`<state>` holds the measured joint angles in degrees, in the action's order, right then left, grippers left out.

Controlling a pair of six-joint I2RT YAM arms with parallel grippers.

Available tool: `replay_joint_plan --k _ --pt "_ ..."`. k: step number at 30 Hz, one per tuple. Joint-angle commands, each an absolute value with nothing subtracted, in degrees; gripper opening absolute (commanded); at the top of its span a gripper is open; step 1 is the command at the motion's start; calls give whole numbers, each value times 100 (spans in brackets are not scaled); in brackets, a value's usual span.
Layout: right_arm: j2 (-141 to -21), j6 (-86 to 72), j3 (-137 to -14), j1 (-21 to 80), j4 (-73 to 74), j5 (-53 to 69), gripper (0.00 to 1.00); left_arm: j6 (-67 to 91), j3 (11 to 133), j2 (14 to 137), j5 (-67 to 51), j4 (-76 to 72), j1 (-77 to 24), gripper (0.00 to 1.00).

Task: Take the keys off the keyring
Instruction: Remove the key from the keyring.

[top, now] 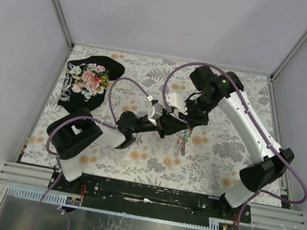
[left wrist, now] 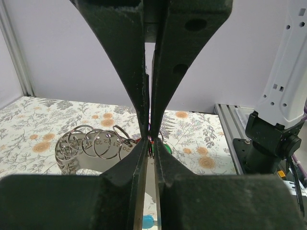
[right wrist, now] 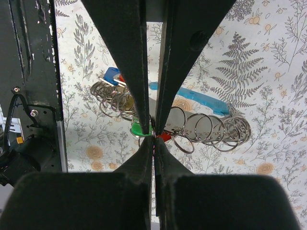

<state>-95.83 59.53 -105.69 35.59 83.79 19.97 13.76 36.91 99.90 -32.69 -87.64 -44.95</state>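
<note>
Floral table; keyring pinched between left gripper, right gripper.

Top camera down from behind, wrist cameras close — both share the keyring.

Left end effector closed, right too.

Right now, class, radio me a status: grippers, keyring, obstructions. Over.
Left gripper and right gripper both shut on keys. Keyring hangs between them, keys not yet off. Black cloth well clear; nothing in the way.
</note>
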Motion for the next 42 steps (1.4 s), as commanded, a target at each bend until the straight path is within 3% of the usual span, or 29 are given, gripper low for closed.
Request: replay_joint_plan --k 1,7,11,16,22,27,32,42 --pt "-9499 5880 -10775 3621 8409 2180 0 1406 3831 10035 -3422 -8929 -4482 9" --pt "-9496 5880 -10767 3621 8404 2196 0 1428 3841 10058 -3470 -8951 -4483 9" --pt "-9498 5882 -10741 3621 8403 2206 0 1440 3845 10054 -3549 -8982 -4474 1" --pt "-9500 5842 -10793 3621 8405 2255 3 1514 3814 10007 -3574 -9060 -4442 0" --pt "-9398 5818 -10853 3534 8378 2535 35 1641 3578 9715 -3231 -9193 -4367 0" --pt "-9150 5854 -11130 2924 8402 3640 48 1889 3469 9416 -3145 -9227 -4246 0" --pt "-8735 6084 -10976 2193 8190 5332 49 2107 3447 8945 -2970 -9237 -4185 0" --pt "-8099 5012 -10346 1782 6145 7026 42 2721 3551 7947 -2149 -9264 -4054 0"
